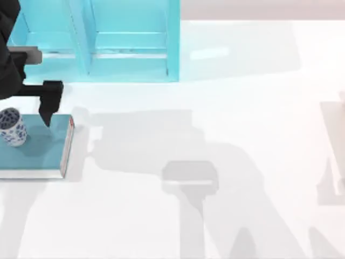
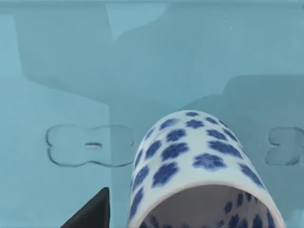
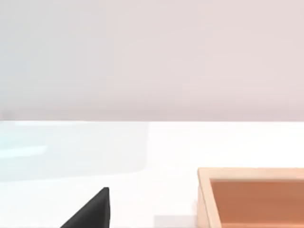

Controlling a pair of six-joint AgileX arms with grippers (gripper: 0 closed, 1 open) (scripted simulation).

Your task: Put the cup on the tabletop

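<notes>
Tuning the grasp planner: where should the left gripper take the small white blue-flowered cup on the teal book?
Probably across the small white blue-flowered cup wall near its open rim, from above: it stands upright on the teal book, sides free, with the left gripper beside it.

A light-blue shelf cabinet (image 1: 124, 40) stands at the far edge, left of centre. Soft grey shadows fall across the glossy white surface beneath a pale wall (image 3: 152, 57).
</notes>
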